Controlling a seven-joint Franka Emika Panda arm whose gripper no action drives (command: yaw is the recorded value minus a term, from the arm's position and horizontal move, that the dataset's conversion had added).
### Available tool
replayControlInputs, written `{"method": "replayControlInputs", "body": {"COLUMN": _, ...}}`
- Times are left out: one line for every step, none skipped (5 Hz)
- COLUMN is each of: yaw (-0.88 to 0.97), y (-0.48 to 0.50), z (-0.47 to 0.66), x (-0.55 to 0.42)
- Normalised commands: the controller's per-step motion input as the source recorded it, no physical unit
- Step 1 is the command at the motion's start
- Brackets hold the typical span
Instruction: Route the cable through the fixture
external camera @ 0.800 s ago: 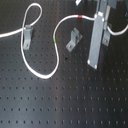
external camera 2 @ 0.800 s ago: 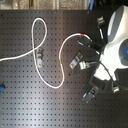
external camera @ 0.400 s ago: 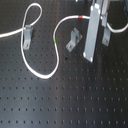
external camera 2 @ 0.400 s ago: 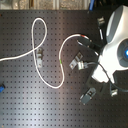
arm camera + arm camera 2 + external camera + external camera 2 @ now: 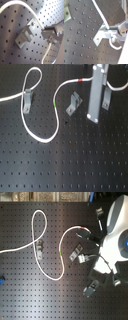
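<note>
The cable is a thin white cord that loops over the black pegboard, with a green band and a red band. In the second exterior view the cable makes the same loops. Three small grey fixtures stand at the left, the middle and the right. My gripper hangs between the middle and right fixtures. In both wrist views the gripper is shut on the cable right beside a fixture.
The white robot arm fills the second exterior view's right side. A small blue object lies at the second exterior view's left edge. The pegboard stretches toward the first exterior view's bottom.
The gripper has risen a little and shifted slightly sideways while holding the cable. The cable loops and fixtures have hardly moved.
</note>
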Motion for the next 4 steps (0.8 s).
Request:
{"method": "replayControlInputs", "body": {"yaw": -0.18, "y": -0.364, "z": -0.07, "x": -0.037}}
{"method": "replayControlInputs", "body": {"yaw": -0.04, "y": -0.210, "z": 0.00, "x": -0.028}}
{"method": "replayControlInputs", "body": {"yaw": 0.00, "y": -0.037, "z": 0.13, "x": -0.012}}
{"method": "replayControlInputs", "body": {"yaw": 0.23, "y": -0.005, "z": 0.56, "x": -0.104}}
